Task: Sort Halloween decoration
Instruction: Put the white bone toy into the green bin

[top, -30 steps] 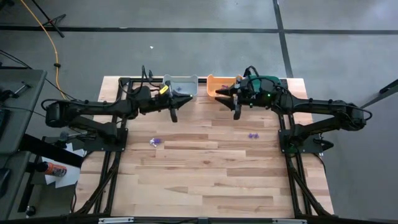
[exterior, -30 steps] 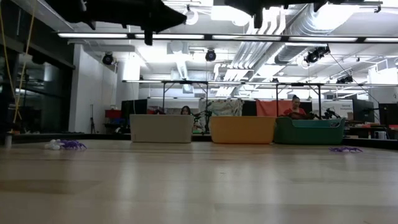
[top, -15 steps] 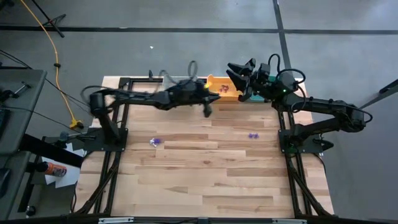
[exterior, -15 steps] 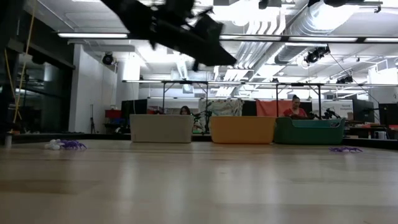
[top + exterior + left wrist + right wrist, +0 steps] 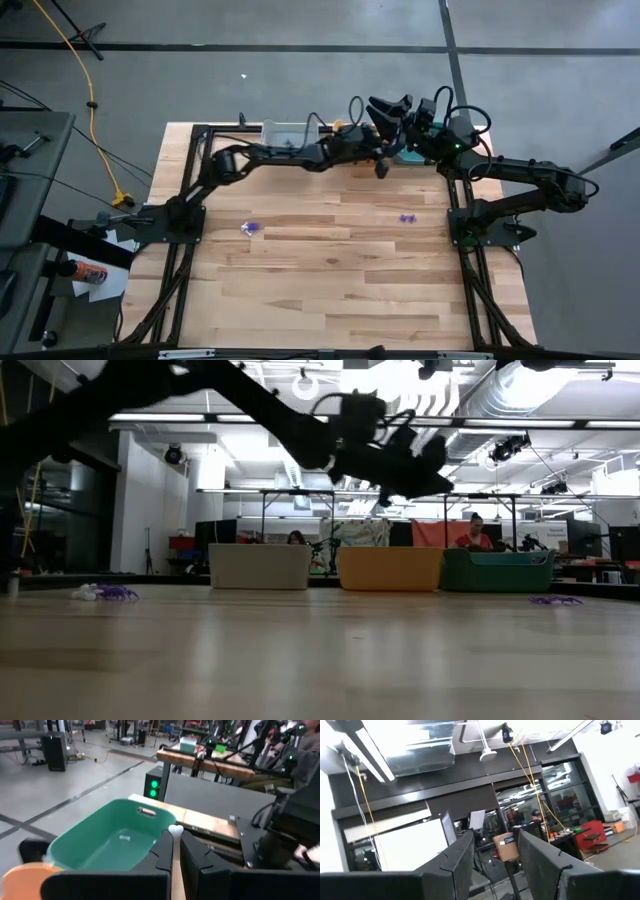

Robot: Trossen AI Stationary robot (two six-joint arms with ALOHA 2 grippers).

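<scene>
Reaching across the back of the surface (image 5: 330,280), the left arm holds its left pincer (image 5: 175,834) over the teal bin (image 5: 107,845), fingers nearly closed on a small white bone-shaped trinket (image 5: 175,829). Right pincer (image 5: 492,855) is raised behind the bins and tilted upward, fingers parted, holding nothing. Purple trinkets lie well apart on the wood: one cluster at left (image 5: 250,228), one at right (image 5: 406,217). Grey bin (image 5: 259,566) and orange bin (image 5: 390,568) sit alongside the teal one.
</scene>
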